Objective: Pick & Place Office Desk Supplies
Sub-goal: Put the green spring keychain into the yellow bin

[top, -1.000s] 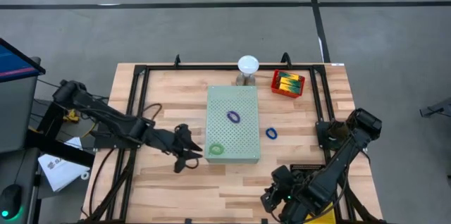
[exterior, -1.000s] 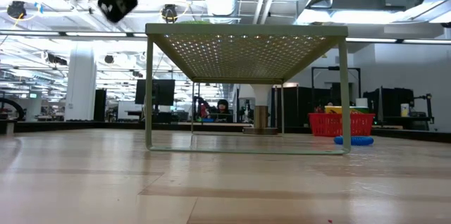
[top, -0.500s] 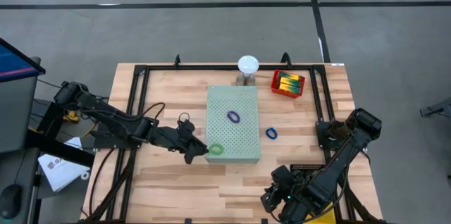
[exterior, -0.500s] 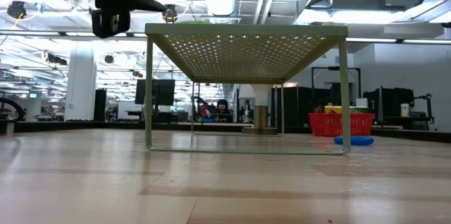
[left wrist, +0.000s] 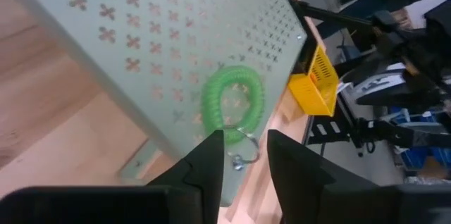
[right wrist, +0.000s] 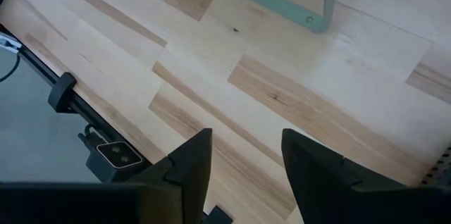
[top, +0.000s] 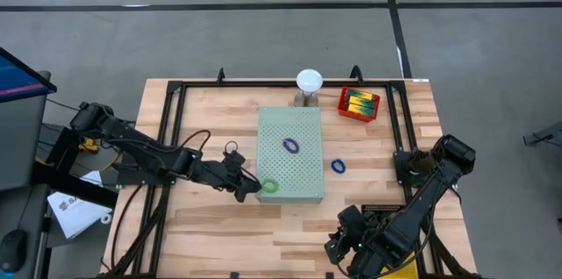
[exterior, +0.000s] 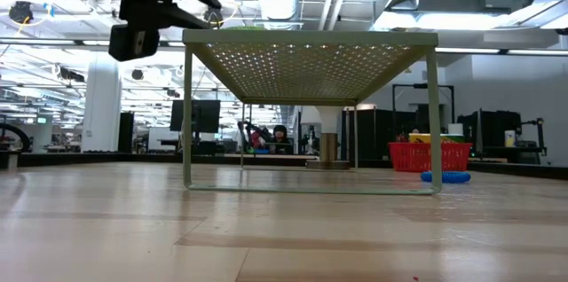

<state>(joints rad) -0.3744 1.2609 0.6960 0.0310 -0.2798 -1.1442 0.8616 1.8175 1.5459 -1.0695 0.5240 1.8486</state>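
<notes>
A: Left side first. Where's the left gripper [top: 248, 188]?

B: At the near left corner of the board [top: 291, 134], fingers spread a little, nothing between them. In the left wrist view the left gripper [left wrist: 243, 155] has its tips right at the green loop [left wrist: 233, 103], not closed on it. Low view shows it up at the board's top level, left of the board [exterior: 302, 51].

A: Green loop location?

B: On the board top, near left corner [top: 269, 186]. Small metal ring hangs off it at the board edge, seen from the wrist.

A: Next over?

B: Purple loop [top: 291, 146] lying mid-board. Behind the board, the white dome [top: 308, 79] on its stand, just off the far edge.

A: Right of the board?

B: Blue loop [top: 338, 166] flat on the table [top: 211, 112], just beside the board's right edge. Red basket [top: 359, 103] at the far right, yellow-green boxes inside. Low view catches the basket [exterior: 429, 155] with the blue loop [exterior: 446, 176] in front.

A: Right gripper?

B: Parked at the table's near right edge [top: 344, 248], well apart from everything. Fingers apart and empty in the right wrist view [right wrist: 243, 153], bare wood and one board leg ahead.
</notes>
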